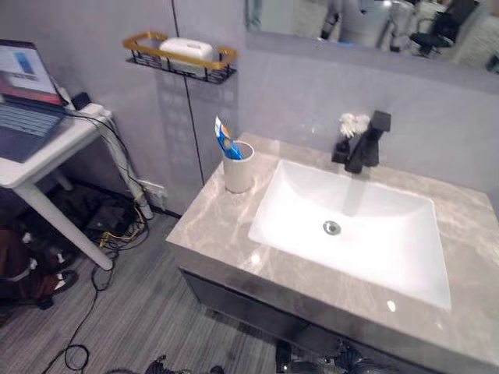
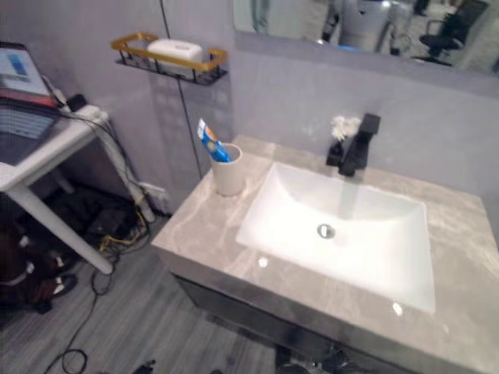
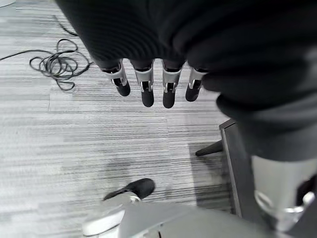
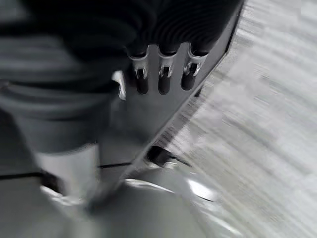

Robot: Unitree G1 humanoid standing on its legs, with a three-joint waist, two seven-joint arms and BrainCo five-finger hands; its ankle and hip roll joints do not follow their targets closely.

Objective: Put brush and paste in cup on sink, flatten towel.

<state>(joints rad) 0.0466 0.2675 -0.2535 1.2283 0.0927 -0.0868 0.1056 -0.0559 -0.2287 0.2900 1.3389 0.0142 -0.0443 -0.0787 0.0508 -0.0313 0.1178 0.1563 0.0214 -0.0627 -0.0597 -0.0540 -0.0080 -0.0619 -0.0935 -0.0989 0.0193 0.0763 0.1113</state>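
A white cup (image 1: pixel 238 170) stands upright on the grey marble counter (image 1: pixel 210 226), left of the white sink basin (image 1: pixel 390 234). A blue-and-white paste tube (image 1: pixel 224 137) sticks out of the cup with something blue beside it; I cannot tell whether that is the brush. A white folded towel (image 1: pixel 187 49) lies in a gold-rimmed wire shelf (image 1: pixel 181 64) on the wall above. My left hand (image 3: pixel 144 84) hangs over the striped floor with straight fingers, holding nothing. My right hand (image 4: pixel 162 74) hangs beside the dark cabinet, fingers straight and empty.
A black faucet (image 1: pixel 366 142) rises behind the basin with a small white flower (image 1: pixel 352 123) next to it. A white table (image 1: pixel 43 152) with a laptop (image 1: pixel 22 100) stands at the left, cables (image 1: pixel 117 226) under it. A mirror (image 1: pixel 374 23) hangs above.
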